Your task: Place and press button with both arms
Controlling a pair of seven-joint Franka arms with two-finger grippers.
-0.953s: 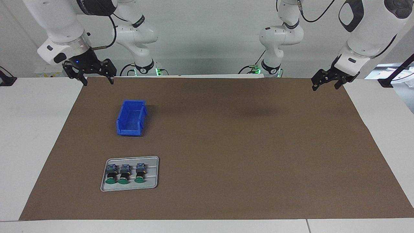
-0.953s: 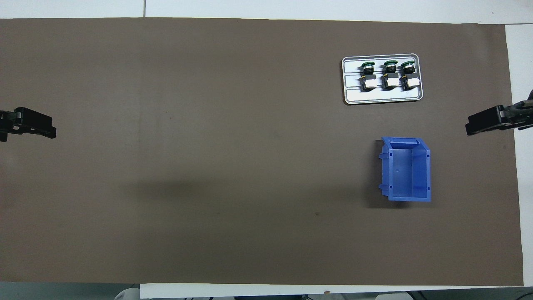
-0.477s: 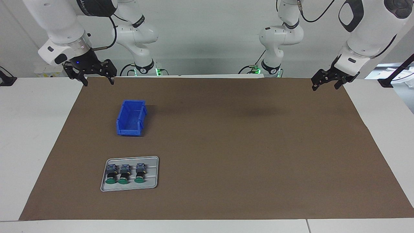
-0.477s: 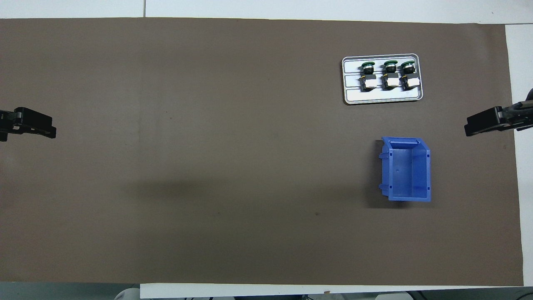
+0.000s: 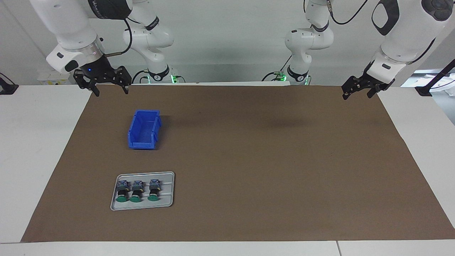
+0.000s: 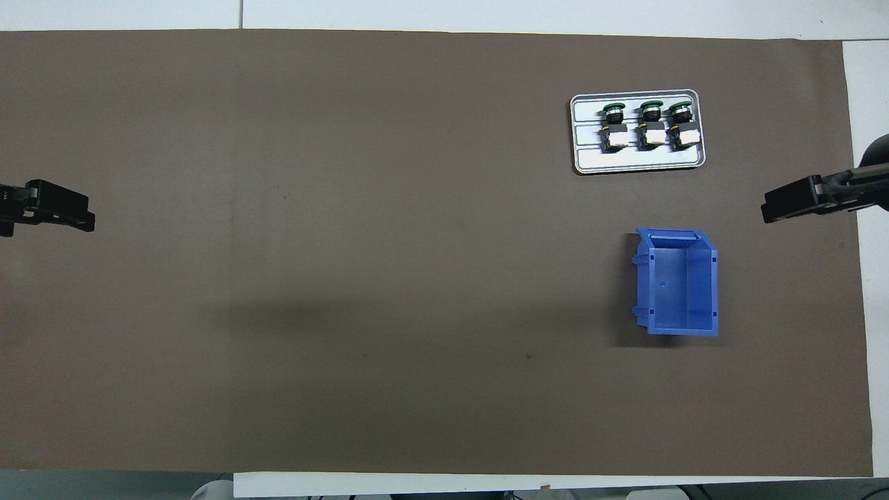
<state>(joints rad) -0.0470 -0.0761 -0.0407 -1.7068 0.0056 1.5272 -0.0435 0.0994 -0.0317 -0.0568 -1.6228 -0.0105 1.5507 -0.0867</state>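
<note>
Hovering my right gripper (image 5: 110,88) spread wide and empty over the brown mat's (image 5: 249,160) edge, I have edged it toward the blue bin (image 5: 144,129) since a second ago. The buttons (image 5: 136,191) lie in a row in their tray (image 5: 170,190), farther from me than the bin, handy for picking. My left gripper (image 5: 357,93) waits parted and empty at the bench's (image 5: 419,124) other end, unchanged.

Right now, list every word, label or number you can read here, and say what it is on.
Right arm, black upper joint: white lettering, cut off and blurred, unreadable.
Same arm, dark elbow band: small print, too small to read.
Buttons, tray, blue bin: no text that can be read.
</note>
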